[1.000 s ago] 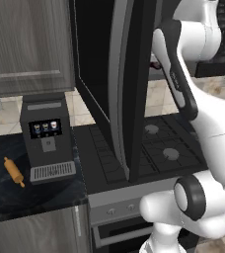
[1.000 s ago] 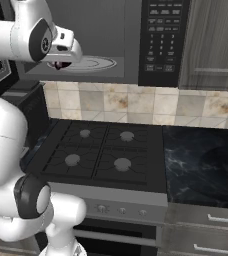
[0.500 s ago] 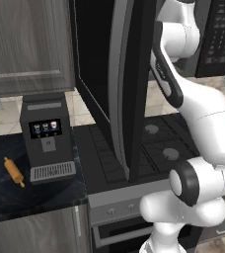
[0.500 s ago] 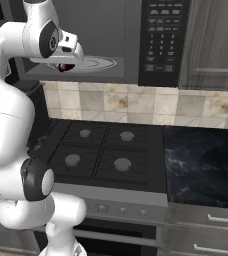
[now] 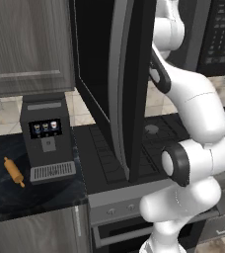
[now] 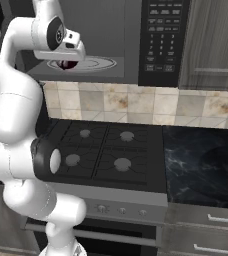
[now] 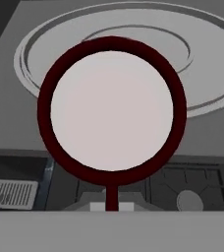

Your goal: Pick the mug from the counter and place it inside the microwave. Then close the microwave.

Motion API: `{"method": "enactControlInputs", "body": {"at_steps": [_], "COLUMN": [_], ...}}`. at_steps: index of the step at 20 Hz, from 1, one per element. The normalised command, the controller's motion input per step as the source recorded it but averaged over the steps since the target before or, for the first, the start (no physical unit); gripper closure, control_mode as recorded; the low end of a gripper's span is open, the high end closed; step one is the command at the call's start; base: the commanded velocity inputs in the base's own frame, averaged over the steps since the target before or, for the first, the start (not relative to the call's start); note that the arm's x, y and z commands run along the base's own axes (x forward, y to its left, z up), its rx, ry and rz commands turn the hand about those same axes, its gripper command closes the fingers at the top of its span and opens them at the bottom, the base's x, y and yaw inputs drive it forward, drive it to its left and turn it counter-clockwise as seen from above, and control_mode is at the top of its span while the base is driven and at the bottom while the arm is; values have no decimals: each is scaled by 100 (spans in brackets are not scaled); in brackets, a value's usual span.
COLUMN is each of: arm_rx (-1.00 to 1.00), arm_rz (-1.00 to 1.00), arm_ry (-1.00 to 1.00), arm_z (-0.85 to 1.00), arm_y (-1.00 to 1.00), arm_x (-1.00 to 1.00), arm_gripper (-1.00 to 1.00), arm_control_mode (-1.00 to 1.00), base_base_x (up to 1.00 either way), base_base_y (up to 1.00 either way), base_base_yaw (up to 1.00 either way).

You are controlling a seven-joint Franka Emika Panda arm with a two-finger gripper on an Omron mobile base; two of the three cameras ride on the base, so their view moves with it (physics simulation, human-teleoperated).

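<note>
Mug (image 7: 112,110) was seen from straight above in the hand view, carried at the mouth of the microwave (image 6: 136,42) over its glass turntable (image 7: 202,59). Whether the claw (image 6: 68,57) was pinching it could not be told. Over the last second the arm had been drawn more upright and closer to the opening, so placing seemed near, with the door (image 5: 122,89) yet to be closed.

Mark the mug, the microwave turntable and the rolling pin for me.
mug (image 7: 112,113): hand view, on its white inside.
microwave turntable (image 6: 98,63): right base view, on the plate's right part.
rolling pin (image 5: 14,171): left base view, mid-barrel, on the counter beside the coffee machine.
</note>
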Motion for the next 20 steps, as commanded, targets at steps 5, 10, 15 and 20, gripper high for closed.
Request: {"method": "enactControlInputs", "body": {"at_steps": [5,10,15,20], "arm_rx": [0,0,0,0], "arm_rz": [0,0,0,0], "arm_ry": [2,0,0,0], "arm_z": [0,-1,0,0], "arm_y": [1,0,0,0], "arm_x": [61,55,41,10], "arm_gripper": [100,100,100,100], "arm_control_mode": [-100,-100,-100,-100], "base_base_x": [0,0,0,0], "base_base_y": [0,0,0,0], "base_base_yaw": [0,0,0,0]}}
